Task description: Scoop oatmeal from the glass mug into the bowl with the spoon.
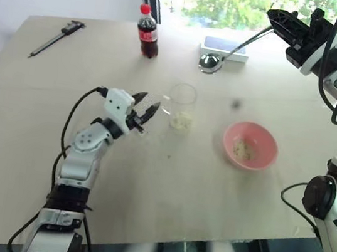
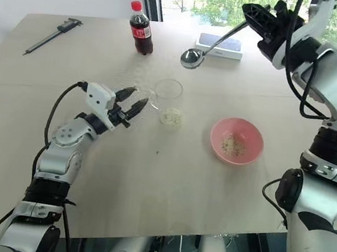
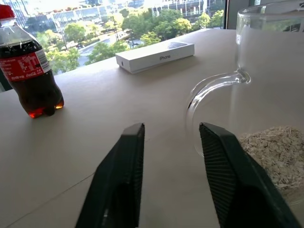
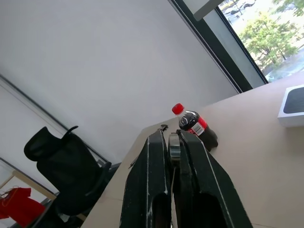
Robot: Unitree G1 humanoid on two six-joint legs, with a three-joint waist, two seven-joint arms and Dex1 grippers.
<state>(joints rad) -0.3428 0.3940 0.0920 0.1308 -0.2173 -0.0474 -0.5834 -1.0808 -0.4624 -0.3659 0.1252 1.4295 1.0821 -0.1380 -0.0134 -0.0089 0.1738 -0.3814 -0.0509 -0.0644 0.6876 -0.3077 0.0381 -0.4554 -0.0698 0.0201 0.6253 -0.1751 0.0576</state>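
The glass mug (image 1: 181, 104) stands mid-table with pale oatmeal (image 1: 181, 121) in its bottom. My left gripper (image 1: 147, 111) is open just to the mug's left, low over the table. In the left wrist view its fingers (image 3: 130, 156) point at the mug's handle (image 3: 209, 90) without touching it. The pink bowl (image 1: 266, 154) sits right of the mug and holds a little oatmeal (image 1: 244, 151). My right gripper (image 1: 279, 19) is raised high over the far right side, shut on the spoon (image 1: 237, 46). The spoon slants down to the left, and its small bowl looks empty.
A cola bottle (image 1: 148, 32) stands at the far middle of the table. A white phone box (image 1: 214, 43) lies beside it under the spoon. A dark caliper (image 1: 58, 38) lies at the far left. The table's near edge (image 1: 190, 237) runs close to me.
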